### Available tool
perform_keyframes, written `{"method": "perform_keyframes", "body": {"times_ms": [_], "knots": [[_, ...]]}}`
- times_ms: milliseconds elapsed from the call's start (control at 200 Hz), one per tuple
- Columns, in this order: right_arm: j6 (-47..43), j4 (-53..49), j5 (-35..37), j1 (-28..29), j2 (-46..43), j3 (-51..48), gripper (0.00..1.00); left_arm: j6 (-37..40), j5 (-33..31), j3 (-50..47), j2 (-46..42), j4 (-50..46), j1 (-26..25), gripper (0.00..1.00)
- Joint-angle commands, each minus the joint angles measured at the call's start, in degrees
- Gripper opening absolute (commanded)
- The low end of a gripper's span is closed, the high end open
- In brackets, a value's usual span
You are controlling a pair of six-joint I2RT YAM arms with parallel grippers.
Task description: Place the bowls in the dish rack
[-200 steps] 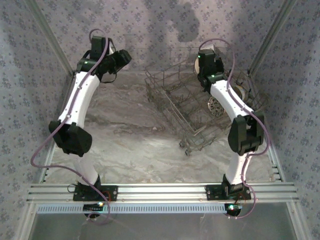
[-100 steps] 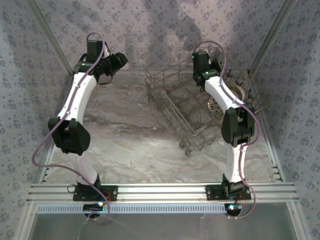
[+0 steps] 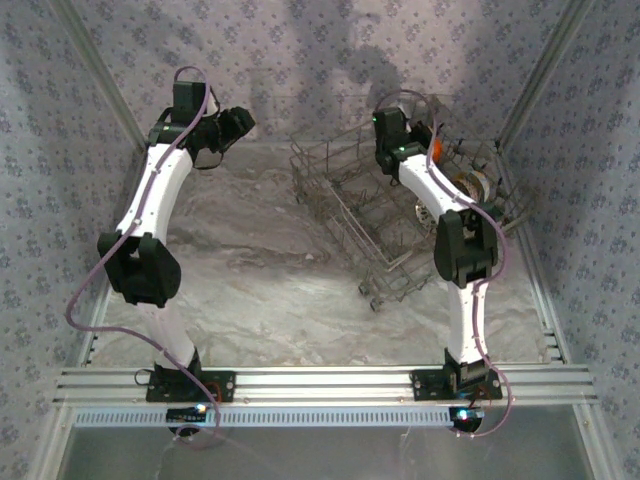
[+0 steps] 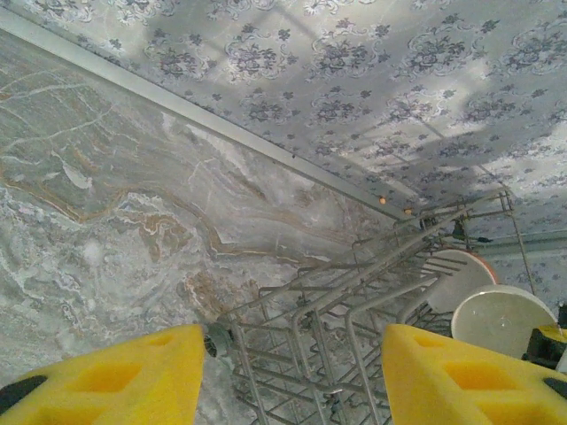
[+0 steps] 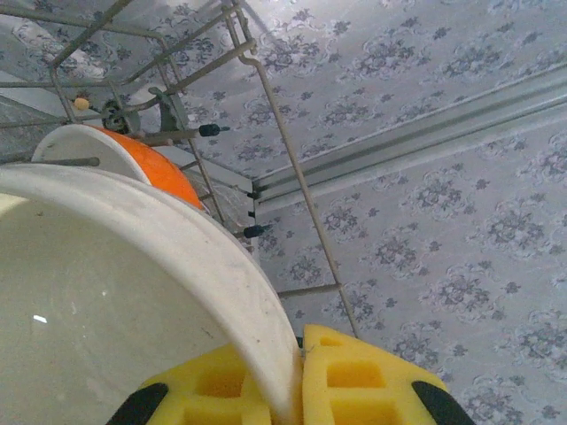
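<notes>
Pinches a plain white round bowl [image 5: 115,292] by its rim in the clenched right pincer [image 5: 297,381], at the grey wire dish rack [image 3: 345,200], beside a bright orange bowl [image 5: 164,173]. Holds left pincer [image 4: 292,376] released, empty. Likely rigid, slick, breakable; rim suits gripping.

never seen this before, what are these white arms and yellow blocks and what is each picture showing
These are two robot arms bolted to the near edge of a marble-look table. One picture looks down from above and behind them. The other two come from a camera on each wrist, so the yellow blocks are that arm's own padded fingers. A wire dish rack stands at the table's far right. The left tool is open and empty, facing the rack. The right tool is shut on the rim of a white bowl, holding it at the rack close to an orange bowl standing there.
</notes>
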Motion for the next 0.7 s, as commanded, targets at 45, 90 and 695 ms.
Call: {"method": "perform_keyframes", "body": {"times_ms": [45, 90, 695], "knots": [[-3.25, 4.67, 4.25, 0.47, 0.45, 2.97, 0.0, 2.0, 1.26, 0.43, 0.19, 0.58, 0.86, 0.56], [-4.49, 5.46, 4.52, 0.64, 0.84, 3.06, 0.0, 2.11, 1.47, -0.01, 0.06, 0.7, 0.92, 0.56], [-17.21, 12.7, 5.32, 2.27, 4.31, 4.62, 0.0, 3.5, 2.3, -7.44, -3.49, 3.75, 2.21, 0.56]]}}
